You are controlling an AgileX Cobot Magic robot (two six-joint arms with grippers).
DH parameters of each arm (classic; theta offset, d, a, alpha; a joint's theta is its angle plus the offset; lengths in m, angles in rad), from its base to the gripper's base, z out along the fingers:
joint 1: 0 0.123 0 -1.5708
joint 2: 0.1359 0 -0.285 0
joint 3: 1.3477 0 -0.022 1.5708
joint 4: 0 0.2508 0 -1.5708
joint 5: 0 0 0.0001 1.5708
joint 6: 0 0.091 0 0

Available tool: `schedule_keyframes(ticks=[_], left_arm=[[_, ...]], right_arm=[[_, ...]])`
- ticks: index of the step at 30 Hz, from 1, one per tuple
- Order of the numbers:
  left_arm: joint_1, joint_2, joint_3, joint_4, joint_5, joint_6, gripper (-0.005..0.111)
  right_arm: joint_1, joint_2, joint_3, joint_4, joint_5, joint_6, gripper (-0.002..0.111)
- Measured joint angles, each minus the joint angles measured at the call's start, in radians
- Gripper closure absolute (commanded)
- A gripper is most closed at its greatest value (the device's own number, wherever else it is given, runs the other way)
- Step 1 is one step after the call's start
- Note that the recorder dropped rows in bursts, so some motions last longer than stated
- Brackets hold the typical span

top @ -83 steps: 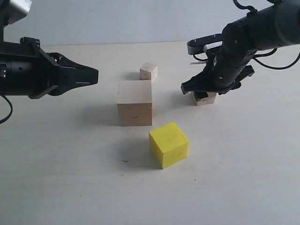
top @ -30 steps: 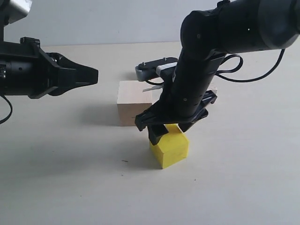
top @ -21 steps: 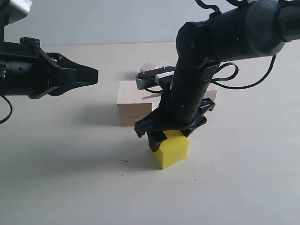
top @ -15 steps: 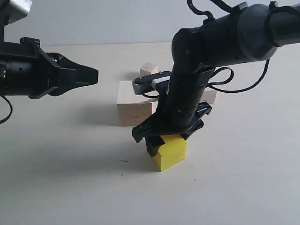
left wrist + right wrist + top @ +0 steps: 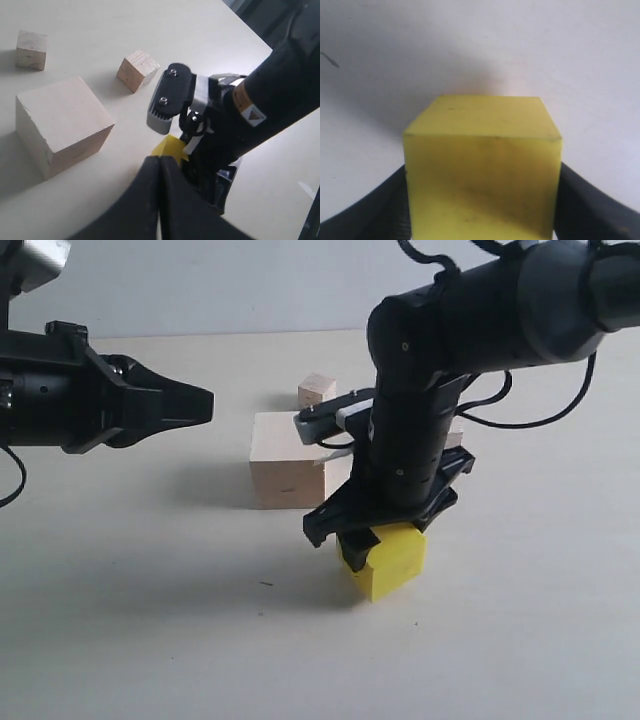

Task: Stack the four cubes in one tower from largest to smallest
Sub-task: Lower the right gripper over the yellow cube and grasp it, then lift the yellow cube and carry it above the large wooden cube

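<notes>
As end effector (image 5: 362, 546) grips yellow cube (image 5: 398, 562), orange label (image 5: 248, 106)

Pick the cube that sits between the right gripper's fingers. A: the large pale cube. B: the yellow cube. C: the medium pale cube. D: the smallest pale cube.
B: in the right wrist view the yellow cube fills the gap between the black fingers of the right gripper, which lie against both its sides.

Large cube (image 5: 287, 472): pale bare wood, faint grain, matt. Yellow cube (image 5: 400, 558): painted, matt, lightly scuffed. Bench (image 5: 150, 620): smooth, matt, cream-coloured.
</notes>
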Motion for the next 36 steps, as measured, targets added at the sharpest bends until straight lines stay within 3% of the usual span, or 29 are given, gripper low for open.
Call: schedule_keyframes(ticks=[8, 15, 22, 31, 36], left_arm=[[0.0, 0.0, 0.0, 0.0, -0.04, 0.0, 0.107], [0.0, 0.0, 0.0, 0.0, -0.056, 0.0, 0.107], [0.0, 0.0, 0.0, 0.0, -0.054, -0.002, 0.107], [0.0, 0.0, 0.022, 0.0, 0.077, -0.087, 0.107], [0.0, 0.0, 0.048, 0.0, 0.128, -0.092, 0.107]], right_arm=[[0.0, -0.175, -0.032, -0.053, 0.012, 0.048, 0.108], [0.0, -0.2, -0.233, -0.07, 0.049, 0.162, 0.108], [0.0, -0.09, -0.464, -0.079, 0.077, 0.216, 0.108], [0.0, 0.146, -0.733, -0.079, 0.26, 0.292, 0.108], [-0.011, 0.23, -0.835, -0.063, 0.272, 0.319, 0.108]])
